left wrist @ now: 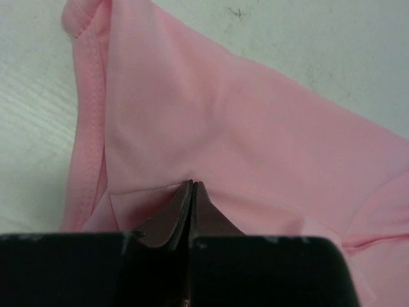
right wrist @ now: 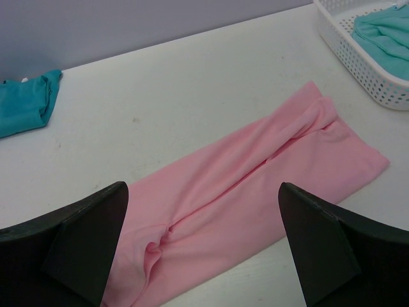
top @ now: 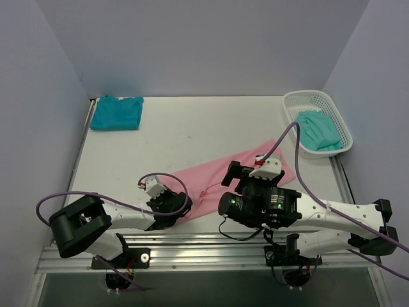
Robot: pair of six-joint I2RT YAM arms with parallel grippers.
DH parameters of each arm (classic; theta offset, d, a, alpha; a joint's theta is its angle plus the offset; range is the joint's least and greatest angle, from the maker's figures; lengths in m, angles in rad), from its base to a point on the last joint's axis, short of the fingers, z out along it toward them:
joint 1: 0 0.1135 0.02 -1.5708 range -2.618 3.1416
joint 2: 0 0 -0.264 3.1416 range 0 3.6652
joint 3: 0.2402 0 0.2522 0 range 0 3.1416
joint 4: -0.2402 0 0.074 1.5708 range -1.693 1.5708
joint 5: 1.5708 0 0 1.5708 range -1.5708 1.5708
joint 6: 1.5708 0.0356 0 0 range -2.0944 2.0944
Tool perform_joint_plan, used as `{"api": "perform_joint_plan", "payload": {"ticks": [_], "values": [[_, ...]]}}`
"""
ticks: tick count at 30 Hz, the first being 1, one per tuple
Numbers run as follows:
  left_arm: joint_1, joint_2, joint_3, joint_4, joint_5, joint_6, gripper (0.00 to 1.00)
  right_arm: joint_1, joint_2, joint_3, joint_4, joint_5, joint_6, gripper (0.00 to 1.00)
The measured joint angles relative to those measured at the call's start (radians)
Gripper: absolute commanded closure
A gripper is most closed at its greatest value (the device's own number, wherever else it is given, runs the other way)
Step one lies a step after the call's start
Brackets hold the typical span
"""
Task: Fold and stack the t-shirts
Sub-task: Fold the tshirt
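You have three shirts to count. The pink shirt [top: 238,174] is the one in play: it lies near the middle of the table, rolled into a long loose band with its low end toward 7 o'clock and its high end toward 2 o'clock. The deep teal shirt [top: 116,113] sits folded in the far corner at 10 o'clock, well apart from it. The mint shirt [top: 317,130] lies bunched inside the one white basket [top: 307,95] at 2 o'clock.

Your left gripper [top: 175,203] is at the band's 7 o'clock end, its jaws pressed together and pinching a small fold of pink cloth. Your right gripper [top: 249,171] hangs over the middle of the band with its jaws spread wide and nothing between them.

The table [top: 192,131] is white with a few faint scuffs, and plain pale walls close it in on three sides. A metal rail [top: 204,246] runs along the near edge, where both arms are bolted.

The left wrist view gives you what the top view hides: the fingertips [left wrist: 192,195] closed on the cloth, and a stitched hem at 10 o'clock. The right wrist view shows a lengthwise crease down the band, plus the open gap between its own fingers [right wrist: 89,236].
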Motion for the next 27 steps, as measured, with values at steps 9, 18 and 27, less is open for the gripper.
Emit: {"api": "perform_joint_plan", "payload": {"ticks": [9, 18, 27], "values": [[0.238, 0.234, 0.032, 0.500, 0.094, 0.133, 0.98, -0.001, -0.028, 0.000, -0.041, 0.039, 0.004, 0.00], [0.454, 0.334, 0.210, 0.525, 0.354, 0.367, 0.98, -0.041, -0.035, 0.026, -0.050, 0.079, -0.034, 0.00], [0.605, 0.494, 0.564, 0.411, 0.480, 0.499, 0.98, -0.137, -0.036, 0.029, 0.039, 0.083, -0.175, 0.00]]}}
